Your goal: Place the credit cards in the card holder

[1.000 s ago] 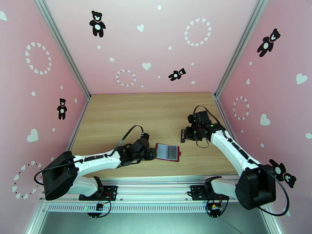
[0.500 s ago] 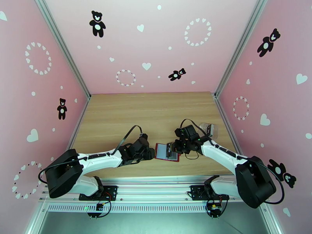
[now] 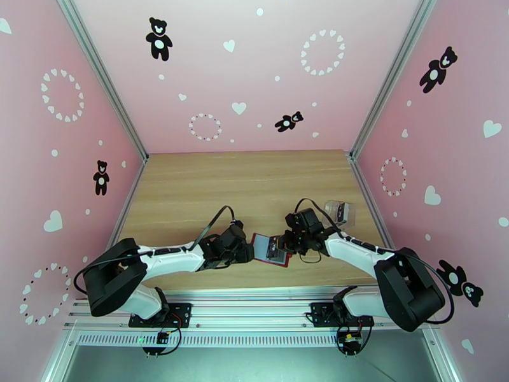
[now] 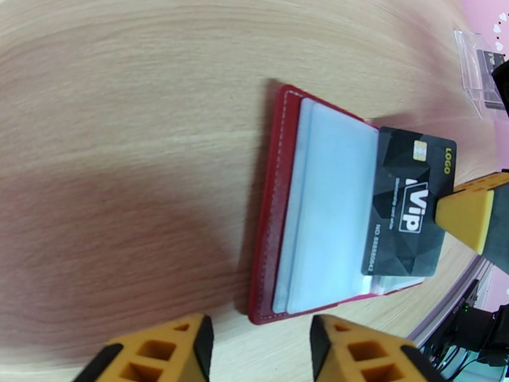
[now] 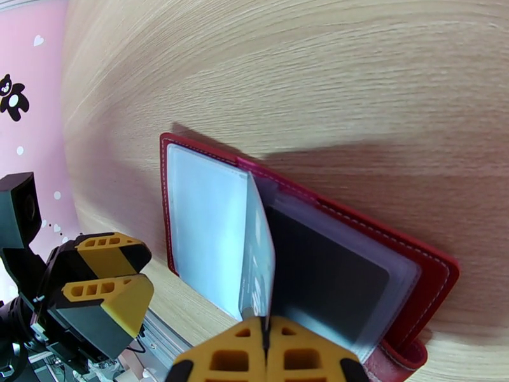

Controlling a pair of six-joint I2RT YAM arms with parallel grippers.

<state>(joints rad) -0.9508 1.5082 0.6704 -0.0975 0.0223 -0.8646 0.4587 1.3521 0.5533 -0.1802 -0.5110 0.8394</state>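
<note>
Top: holder (image 3: 262,251) is lying open on table (image 3: 242,186) between the two arms.
Left wrist: left gripper (image 4: 257,348) is hanging with jaws apart, empty, near holder's edge. Black card (image 4: 407,205) is overlapping holder's pockets.
Right wrist: right gripper (image 5: 267,358) is pinching the black card.

Black VIP card (image 4: 407,202) over open card holder (image 4: 324,211)

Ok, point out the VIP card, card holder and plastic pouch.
black VIP card (image 4: 404,205), left wrist view, card face.
red card holder (image 4: 267,205), left wrist view, stitched red border.
clear plastic pouch (image 3: 339,212), top view, its middle.
</note>
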